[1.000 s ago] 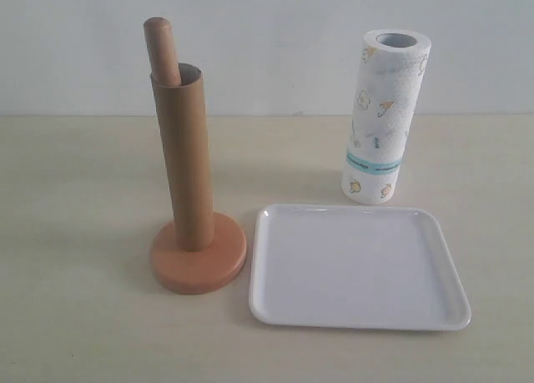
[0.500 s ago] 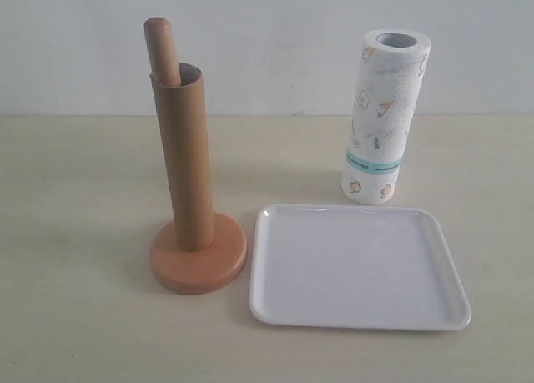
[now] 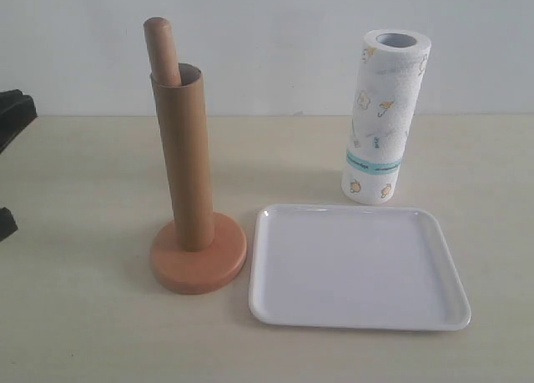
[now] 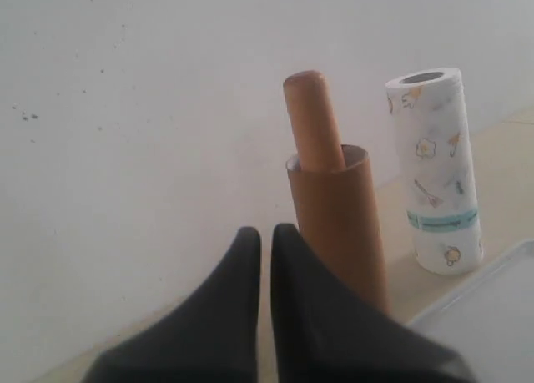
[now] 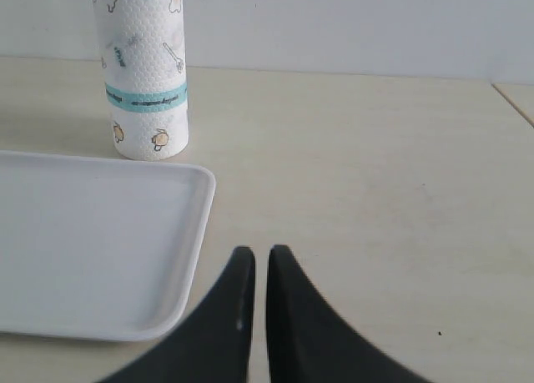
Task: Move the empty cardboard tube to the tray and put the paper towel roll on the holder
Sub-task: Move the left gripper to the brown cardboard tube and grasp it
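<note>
The brown cardboard tube [image 3: 185,158] stands upright, slipped over the post of the wooden holder [image 3: 198,264], whose rounded top [image 3: 158,45] pokes out above it. To the right of the holder's disc base lies the white tray [image 3: 359,266], bare. Behind the tray stands the paper towel roll [image 3: 381,116], upright. My left gripper [image 4: 264,233] is shut and empty, short of the cardboard tube [image 4: 338,224]; its arm [image 3: 12,120] shows at the exterior view's left edge. My right gripper [image 5: 256,254] is shut and empty, over bare table beside the tray [image 5: 92,249], with the paper towel roll [image 5: 146,74] beyond.
A pale wall runs behind the beige table [image 3: 83,174]. A seam or edge of the table [image 5: 513,103] shows in the right wrist view's far corner.
The left arm has come into the exterior view at the left edge. The tube, holder, tray and roll have not moved.
</note>
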{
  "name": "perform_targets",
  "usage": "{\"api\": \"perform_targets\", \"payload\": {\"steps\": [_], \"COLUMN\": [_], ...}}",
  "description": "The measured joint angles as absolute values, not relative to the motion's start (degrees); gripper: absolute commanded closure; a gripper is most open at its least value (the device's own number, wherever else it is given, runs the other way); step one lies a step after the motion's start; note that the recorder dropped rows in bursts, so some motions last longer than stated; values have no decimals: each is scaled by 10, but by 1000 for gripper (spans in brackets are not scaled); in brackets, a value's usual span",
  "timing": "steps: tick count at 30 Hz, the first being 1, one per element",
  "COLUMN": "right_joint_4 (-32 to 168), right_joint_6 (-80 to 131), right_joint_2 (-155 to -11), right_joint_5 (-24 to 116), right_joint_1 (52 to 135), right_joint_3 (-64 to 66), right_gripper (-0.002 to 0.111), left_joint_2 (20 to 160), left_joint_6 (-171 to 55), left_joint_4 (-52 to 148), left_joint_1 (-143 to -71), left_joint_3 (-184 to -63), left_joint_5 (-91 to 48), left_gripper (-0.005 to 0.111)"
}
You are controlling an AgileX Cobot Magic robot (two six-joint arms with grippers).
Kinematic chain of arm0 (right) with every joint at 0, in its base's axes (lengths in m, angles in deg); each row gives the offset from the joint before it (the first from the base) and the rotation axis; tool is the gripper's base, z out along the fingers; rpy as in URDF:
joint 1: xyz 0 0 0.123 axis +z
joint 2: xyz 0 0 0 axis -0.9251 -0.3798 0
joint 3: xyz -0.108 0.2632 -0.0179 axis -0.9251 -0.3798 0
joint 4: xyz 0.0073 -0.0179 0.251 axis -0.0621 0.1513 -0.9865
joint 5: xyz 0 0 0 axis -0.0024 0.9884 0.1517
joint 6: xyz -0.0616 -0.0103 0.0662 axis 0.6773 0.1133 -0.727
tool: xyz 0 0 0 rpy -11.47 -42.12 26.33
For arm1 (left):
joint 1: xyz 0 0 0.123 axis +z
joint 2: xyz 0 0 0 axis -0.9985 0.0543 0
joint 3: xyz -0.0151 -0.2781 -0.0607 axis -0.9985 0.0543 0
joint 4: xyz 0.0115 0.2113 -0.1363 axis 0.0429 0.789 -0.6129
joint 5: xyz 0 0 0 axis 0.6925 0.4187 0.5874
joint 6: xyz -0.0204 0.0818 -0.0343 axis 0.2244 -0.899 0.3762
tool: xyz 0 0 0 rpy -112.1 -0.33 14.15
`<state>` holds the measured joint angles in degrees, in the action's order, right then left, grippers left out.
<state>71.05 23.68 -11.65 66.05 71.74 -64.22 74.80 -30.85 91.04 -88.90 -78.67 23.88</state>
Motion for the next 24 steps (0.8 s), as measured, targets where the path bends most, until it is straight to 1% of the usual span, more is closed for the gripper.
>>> {"api": "perform_targets", "payload": {"steps": [7, 9, 12, 13, 16, 17, 18, 19, 24], "right_joint_4": [711, 711, 711, 711, 711, 711, 711, 711, 711], "right_joint_6": [237, 237, 237, 237, 237, 237, 237, 237, 237], "right_joint_2": [-116, -116, -116, -116, -116, -116, -116, -116, -116], "right_joint_5": [661, 661, 661, 661, 661, 661, 661, 661, 661], "right_joint_1": [717, 717, 717, 717, 717, 717, 717, 717, 717], "right_joint_3": [-642, -642, -642, -642, -642, -642, -642, -642, -642], "right_gripper": [103, 103, 103, 103, 103, 103, 103, 103, 103], "left_joint_2": [798, 811, 831, 838, 856, 861, 866, 871, 889], "left_joint_6": [-239, -213, -190, -186, -181, -181, -181, -181, -180], "left_joint_4": [980, 999, 1013, 1013, 1016, 1016, 1016, 1016, 1005], "left_joint_1": [-889, -889, -889, -889, -889, -889, -889, -889, -889], "left_joint_3": [-787, -787, -787, -787, -787, -787, -787, -787, -787], "left_joint_5": [240, 241, 247, 253, 273, 281, 288, 297, 349], "left_gripper": [102, 97, 81, 71, 46, 39, 36, 34, 34]}}
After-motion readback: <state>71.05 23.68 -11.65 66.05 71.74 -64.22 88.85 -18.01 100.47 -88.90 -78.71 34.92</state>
